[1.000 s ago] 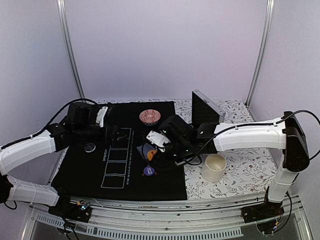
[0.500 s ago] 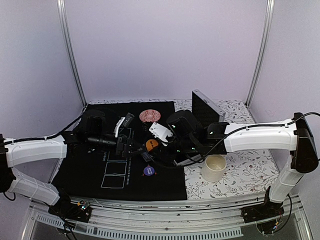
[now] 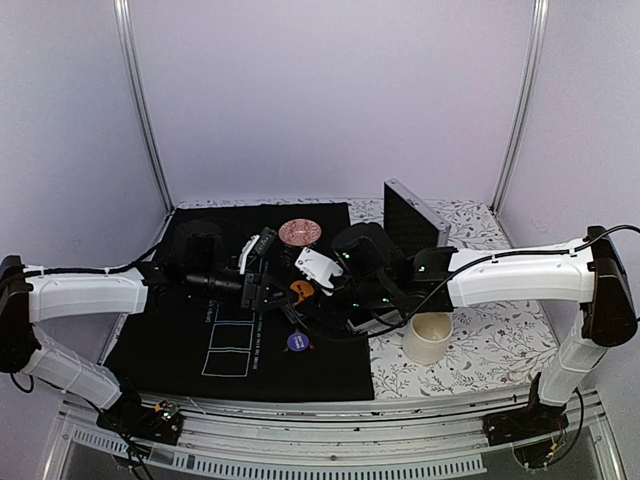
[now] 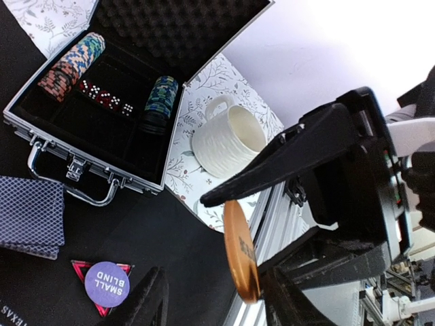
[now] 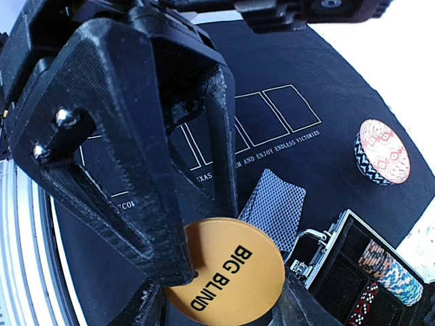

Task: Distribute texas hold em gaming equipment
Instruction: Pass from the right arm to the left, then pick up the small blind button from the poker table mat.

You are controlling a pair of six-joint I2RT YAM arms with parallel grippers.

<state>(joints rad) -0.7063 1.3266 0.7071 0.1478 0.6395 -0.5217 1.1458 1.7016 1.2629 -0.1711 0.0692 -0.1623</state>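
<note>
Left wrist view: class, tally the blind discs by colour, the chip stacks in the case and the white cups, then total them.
Orange blind disc: 1
Purple blind disc: 1
Chip stacks in the case: 2
White cup: 1
Total: 5

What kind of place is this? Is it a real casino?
Probably not; it looks like a robot test booth. Plain walls surround a table, a left arm and right arm stand at its edge, with a poker mat and chip case on it.

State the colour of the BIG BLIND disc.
The BIG BLIND disc is orange with black lettering; right wrist view shows it best.
</note>
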